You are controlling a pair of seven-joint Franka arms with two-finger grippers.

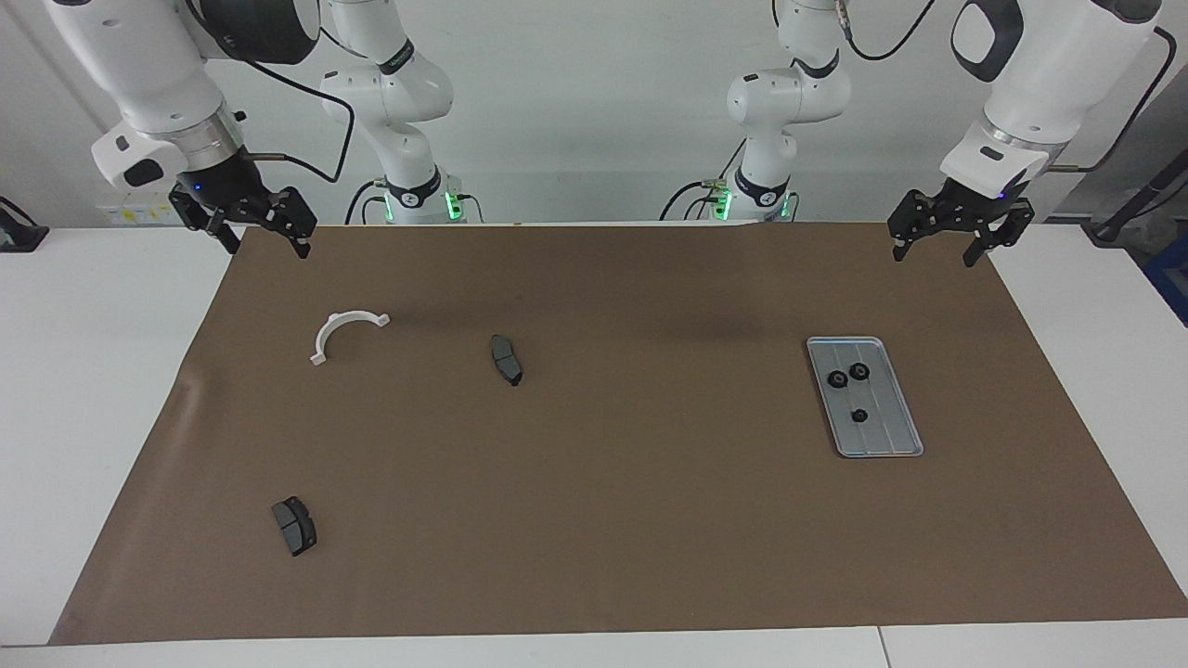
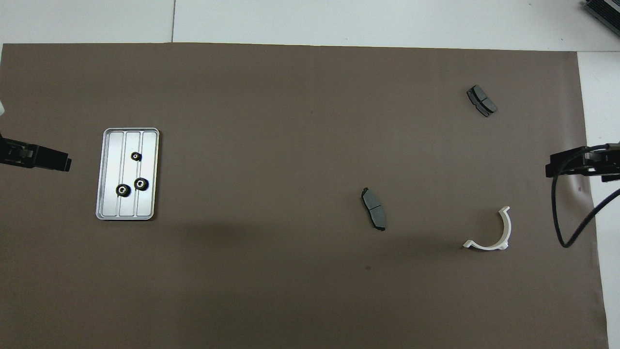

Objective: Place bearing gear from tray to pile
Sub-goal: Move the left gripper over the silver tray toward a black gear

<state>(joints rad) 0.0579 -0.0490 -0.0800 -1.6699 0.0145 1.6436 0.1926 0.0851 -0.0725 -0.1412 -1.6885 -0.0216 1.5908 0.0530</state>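
The silver tray [image 1: 883, 434] [image 2: 112, 169] lies toward the left arm's end of the table. Three small black bearing gears sit in it: two side by side [image 1: 837, 378] [image 1: 860, 371] and one alone [image 1: 859, 416] farther from the robots. The pile lies scattered toward the right arm's end: a white half-ring bracket [image 1: 345, 334] [image 2: 491, 232] and two dark brake pads [image 1: 506, 359] [image 1: 294, 525]. My left gripper [image 1: 935, 252] hangs open and empty over the mat's edge near the tray. My right gripper [image 1: 266, 246] hangs open and empty over the mat's edge near the bracket.
A brown mat [image 1: 650, 520] covers most of the white table. In the overhead view the tips of both grippers reach in from the sides, and a black cable [image 2: 562, 213] loops down by the right gripper.
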